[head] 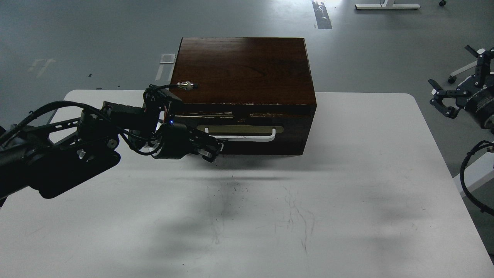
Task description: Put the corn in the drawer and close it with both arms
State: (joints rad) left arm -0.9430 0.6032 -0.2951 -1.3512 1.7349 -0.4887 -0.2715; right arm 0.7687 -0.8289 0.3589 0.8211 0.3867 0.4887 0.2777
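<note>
Left hand (214, 148) on its black arm reaches from nine o'clock across the scuffed white bench (347, 200), its tips at the left end of the white bar handle (247, 136), clenched. Beyond, the dark brown wooden drawer (270, 133) sits pushed flush into its cabinet (243, 69). At three o'clock, off the bench, the right hand (444, 101) hangs released, empty.

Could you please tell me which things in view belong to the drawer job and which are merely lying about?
For the job: the drawer, shut; the left pincer at its handle; the right pincer, off the table. No corn is visible.

Lying about: the white table; floor tape.
</note>
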